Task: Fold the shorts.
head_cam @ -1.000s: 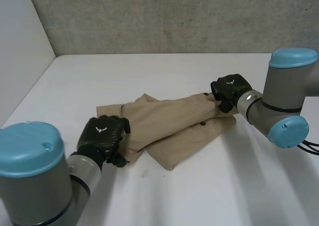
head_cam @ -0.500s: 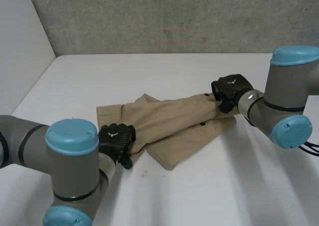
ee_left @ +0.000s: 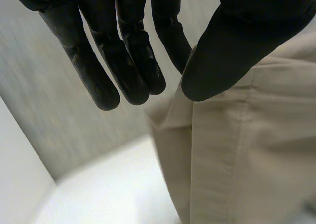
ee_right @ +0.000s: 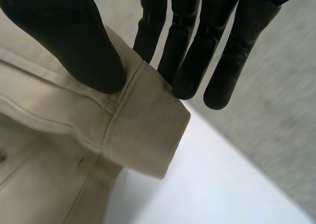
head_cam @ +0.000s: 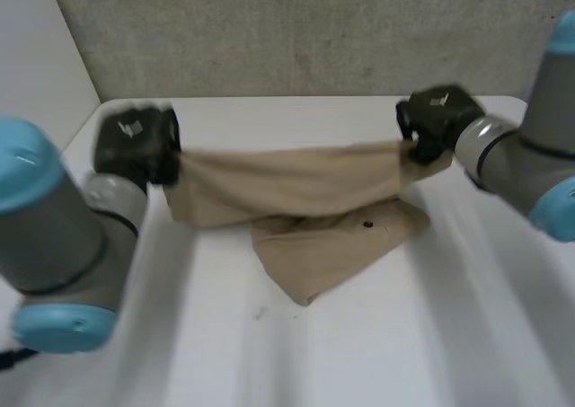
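Nearest, part of the tan shorts point(head_cam: 328, 250) lies flat on the white table point(head_cam: 422, 335). Beyond it the upper layer hangs stretched between the hands: the left hand point(head_cam: 137, 143) pinches one end between thumb and fingers, and the right hand point(head_cam: 435, 121) clamps the hemmed corner at the other end likewise.

Held the left hand point(head_cam: 137, 144) up in the air, at the end of the bent left arm point(head_cam: 54, 236). Pinched one end of the shorts point(head_cam: 287, 182) there, thumb point(ee_left: 232, 46) pressed on the cloth, fingers point(ee_left: 123, 56) straight and close together just behind it. Held the right hand point(head_cam: 436, 119) up in the air too, well apart from the other hand, on the right arm point(head_cam: 521, 169). Pinched a folded edge at the other end, thumb on top, fingers straight behind.
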`<action>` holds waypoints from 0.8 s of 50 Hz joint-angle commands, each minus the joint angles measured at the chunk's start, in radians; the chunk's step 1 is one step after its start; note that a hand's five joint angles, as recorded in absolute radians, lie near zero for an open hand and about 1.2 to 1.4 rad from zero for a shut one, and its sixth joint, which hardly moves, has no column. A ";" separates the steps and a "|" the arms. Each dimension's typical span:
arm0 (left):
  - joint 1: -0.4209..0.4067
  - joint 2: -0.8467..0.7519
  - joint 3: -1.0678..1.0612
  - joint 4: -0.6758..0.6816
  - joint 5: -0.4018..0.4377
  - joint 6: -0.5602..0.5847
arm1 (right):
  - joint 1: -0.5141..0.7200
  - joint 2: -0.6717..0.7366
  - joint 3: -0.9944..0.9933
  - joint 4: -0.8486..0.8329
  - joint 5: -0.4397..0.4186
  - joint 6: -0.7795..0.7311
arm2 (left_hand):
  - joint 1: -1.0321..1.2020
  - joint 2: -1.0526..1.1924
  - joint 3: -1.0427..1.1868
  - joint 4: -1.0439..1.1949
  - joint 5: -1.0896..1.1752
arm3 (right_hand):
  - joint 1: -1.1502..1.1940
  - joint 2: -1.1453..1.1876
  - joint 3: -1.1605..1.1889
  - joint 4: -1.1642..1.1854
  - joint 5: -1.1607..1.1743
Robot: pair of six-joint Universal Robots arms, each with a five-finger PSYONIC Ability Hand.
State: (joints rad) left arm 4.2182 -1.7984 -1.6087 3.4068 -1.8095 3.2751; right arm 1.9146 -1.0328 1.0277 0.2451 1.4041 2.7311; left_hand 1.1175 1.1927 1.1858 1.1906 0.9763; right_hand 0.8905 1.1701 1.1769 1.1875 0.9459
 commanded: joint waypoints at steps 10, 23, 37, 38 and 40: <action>0.106 0.346 0.156 -0.047 0.203 -0.005 | -0.002 -0.348 -0.179 0.128 -0.020 -0.034 | 0.279 0.204 0.210 0.206 0.245 | 0.506 0.226 0.219 0.209 0.276; 0.128 0.249 0.217 -0.084 0.220 -0.003 | -0.011 -0.291 -0.302 0.194 -0.025 -0.053 | 0.279 0.204 0.210 0.206 0.245 | 0.506 0.226 0.219 0.209 0.276; 0.144 -0.114 0.504 -0.038 0.231 -0.008 | 0.001 -0.026 -0.402 -0.111 -0.004 -0.039 | 0.279 0.204 0.210 0.206 0.245 | 0.506 0.226 0.219 0.209 0.276; 0.144 -0.119 0.527 -0.021 0.230 -0.009 | 0.001 -0.026 -0.402 -0.112 -0.004 -0.039 | 0.279 0.204 0.210 0.206 0.245 | 0.506 0.226 0.219 0.209 0.276; 0.144 -0.118 0.591 0.066 0.223 -0.021 | 0.001 -0.007 -0.449 -0.209 0.018 -0.030 | 0.279 0.204 0.210 0.206 0.245 | 0.506 0.226 0.219 0.209 0.276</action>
State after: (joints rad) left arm 4.3558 -1.8654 -1.1745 3.3510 -1.5764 3.2690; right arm 1.9120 -1.0994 0.6661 0.2468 1.3944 2.6863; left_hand 1.1176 1.1982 1.1911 1.1949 0.9801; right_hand 0.9382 1.1798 1.1904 1.1921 0.9460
